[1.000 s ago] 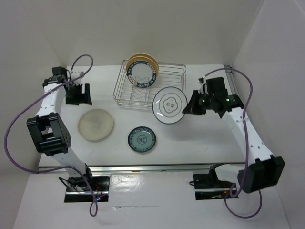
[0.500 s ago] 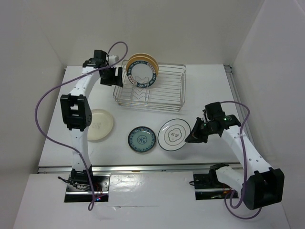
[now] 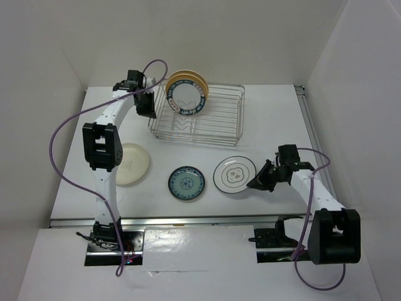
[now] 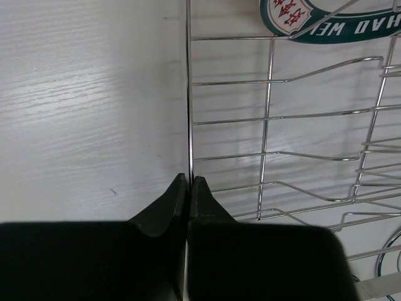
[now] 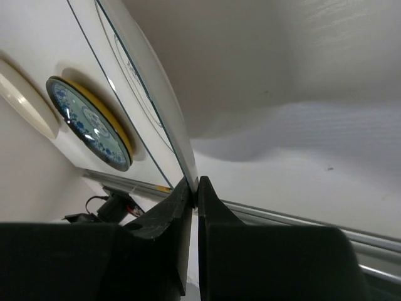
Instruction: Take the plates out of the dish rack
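**A:** Where is the dish rack [image 3: 207, 122]?

**B:** Against the far edge of the table [image 3: 276, 125], about midway along it. Plates stand upright at the end of it nearer the far-left corner. The dark-blue-rimmed plate [image 3: 188, 98] with red marks is in front, and the tan plates [image 3: 186, 77] are right behind it.

**A:** And the left gripper [image 3: 149, 105]?

**B:** It's beside the rack's left wall, level with those plates. Its wrist camera shows the fingers pressed together. The rack's rim wire [image 4: 188, 94] runs straight into the seam between them. I can't tell whether they pinch it or just hang over it.

**A:** What about the right gripper [image 3: 258, 182]?

**B:** It's clamped on the right rim of the white plate with the thin black ring [image 3: 234, 175], towards the near edge and right of the middle. I can't tell whether that plate is lying on the table.

**A:** What's around it?

**B:** The small blue-patterned plate [image 3: 186, 184] lies flat just to its left, a little apart. The cream plate [image 3: 131, 164] lies further towards the left edge.

**A:** Is anything in the way?

**B:** From above, the left arm [image 3: 100, 147] crosses the cream plate's left rim, and its purple cable [image 3: 53, 141] loops out past the left edge. The right side of the rack holds only bare wire.
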`<state>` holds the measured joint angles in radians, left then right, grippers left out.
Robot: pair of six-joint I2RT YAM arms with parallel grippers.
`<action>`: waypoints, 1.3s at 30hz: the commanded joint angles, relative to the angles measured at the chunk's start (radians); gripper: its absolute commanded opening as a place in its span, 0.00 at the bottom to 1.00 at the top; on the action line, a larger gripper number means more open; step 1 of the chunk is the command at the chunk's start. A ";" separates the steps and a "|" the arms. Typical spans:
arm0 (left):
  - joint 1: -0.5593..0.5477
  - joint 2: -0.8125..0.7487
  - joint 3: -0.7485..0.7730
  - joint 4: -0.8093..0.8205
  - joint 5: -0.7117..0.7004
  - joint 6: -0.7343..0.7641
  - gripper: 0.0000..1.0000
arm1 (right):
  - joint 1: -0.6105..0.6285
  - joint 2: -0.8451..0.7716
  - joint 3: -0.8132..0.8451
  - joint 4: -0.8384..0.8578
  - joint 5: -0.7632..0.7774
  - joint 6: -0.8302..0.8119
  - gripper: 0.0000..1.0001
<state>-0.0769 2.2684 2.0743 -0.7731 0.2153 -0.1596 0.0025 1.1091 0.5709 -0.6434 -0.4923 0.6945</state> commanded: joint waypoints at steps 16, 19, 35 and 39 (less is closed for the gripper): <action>0.069 -0.107 -0.236 0.069 0.194 -0.285 0.00 | -0.053 0.192 -0.097 0.309 -0.088 0.043 0.06; 0.078 -0.136 -0.299 0.115 0.239 -0.334 0.00 | -0.053 0.216 -0.086 0.309 -0.065 0.053 0.23; -0.008 -0.003 -0.012 -0.055 0.029 -0.096 0.00 | -0.053 0.172 0.053 0.108 0.073 -0.021 0.44; -0.008 -0.017 -0.055 -0.041 0.076 -0.148 0.00 | -0.053 0.149 0.128 0.041 0.103 -0.030 0.62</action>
<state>-0.0708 2.2520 2.0541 -0.7677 0.1505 -0.2661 -0.0441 1.3029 0.6174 -0.5297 -0.4355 0.6895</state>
